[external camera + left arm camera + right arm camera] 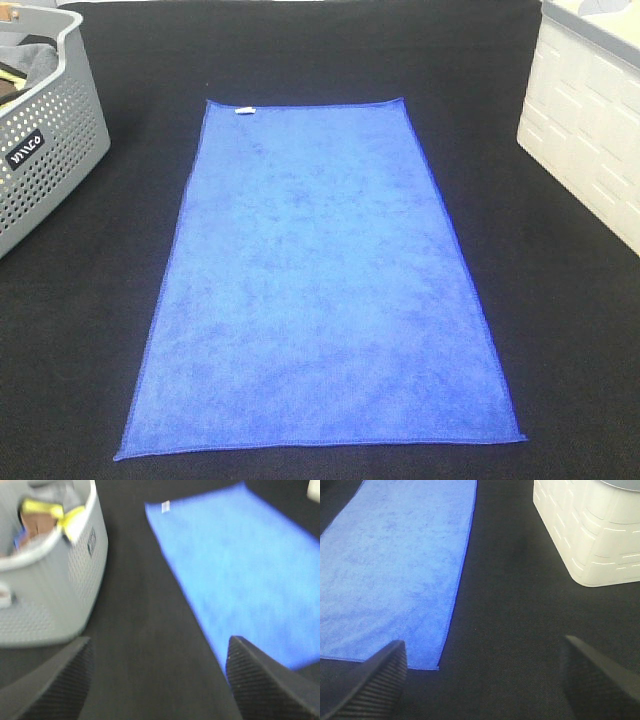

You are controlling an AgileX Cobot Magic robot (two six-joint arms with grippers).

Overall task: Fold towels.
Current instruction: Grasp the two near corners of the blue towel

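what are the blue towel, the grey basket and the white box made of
Blue towel: likely microfibre, matte fuzzy nap, stitched hem. Grey basket: looks like moulded plastic, rigid wall with rows of holes. White box: probably plastic too, smooth with embossed brick-like relief.

The towel point(320, 290) is soft, matt, fuzzy microfibre cloth with a stitched hem. The bench point(560, 340) is covered in black, matt, fine-grained fabric. At its far left corner the basket point(50, 150) is smooth grey perforated plastic. At the far right the bin point(590, 130) is cream moulded plastic with a slight sheen. The left gripper point(160, 640) and right gripper point(484, 640) have black, finely knurled pads point(55, 685).
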